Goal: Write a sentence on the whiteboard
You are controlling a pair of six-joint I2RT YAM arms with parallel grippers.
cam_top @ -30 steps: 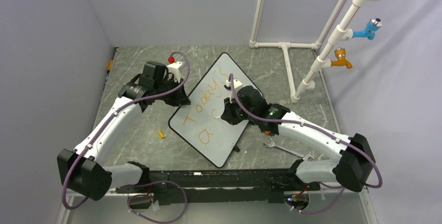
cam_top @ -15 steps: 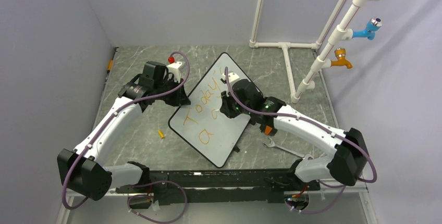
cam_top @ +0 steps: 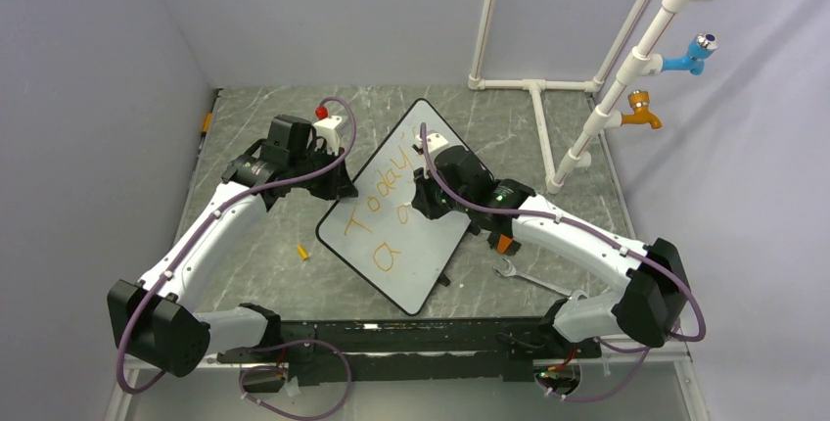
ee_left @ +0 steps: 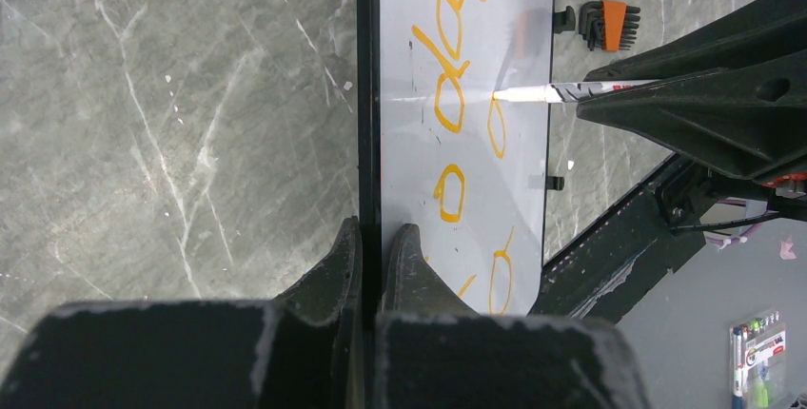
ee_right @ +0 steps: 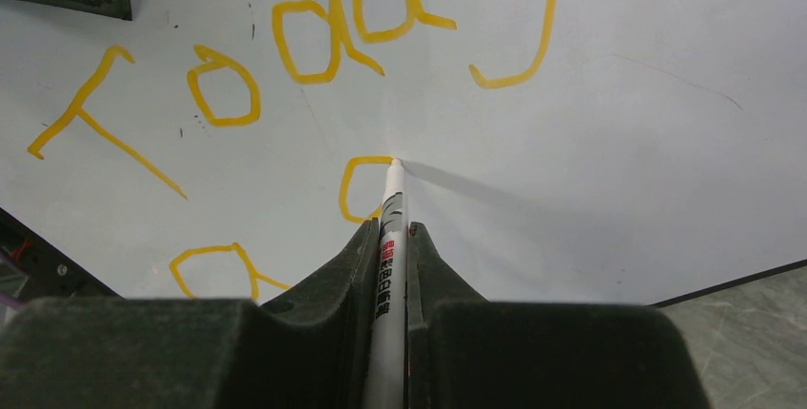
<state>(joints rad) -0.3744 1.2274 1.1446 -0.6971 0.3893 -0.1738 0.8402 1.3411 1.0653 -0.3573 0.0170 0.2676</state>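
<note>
The whiteboard [cam_top: 416,245] lies tilted on the table, white with a thin black rim. Orange letters [ee_right: 314,33] read "Today" on one line, with two rounded letters [ee_right: 214,266] begun below. My left gripper [ee_left: 373,238] is shut on the whiteboard's black edge [ee_left: 367,95]. My right gripper [ee_right: 390,233] is shut on a white marker [ee_right: 388,257]; its tip touches the board at an orange loop [ee_right: 362,185]. The marker also shows in the left wrist view [ee_left: 571,92]. In the top view the right gripper [cam_top: 431,196] sits over the board's middle.
An orange hex-key set [ee_left: 609,25] lies beside the board. A wrench [cam_top: 524,277] lies at the front right. A small orange bit [cam_top: 303,253] lies left of the board. White pipes with taps [cam_top: 626,98] stand at the back right.
My right gripper moved left and up the board with the marker, and the orange curve on the second line was closed into a loop. The left arm has not moved.
</note>
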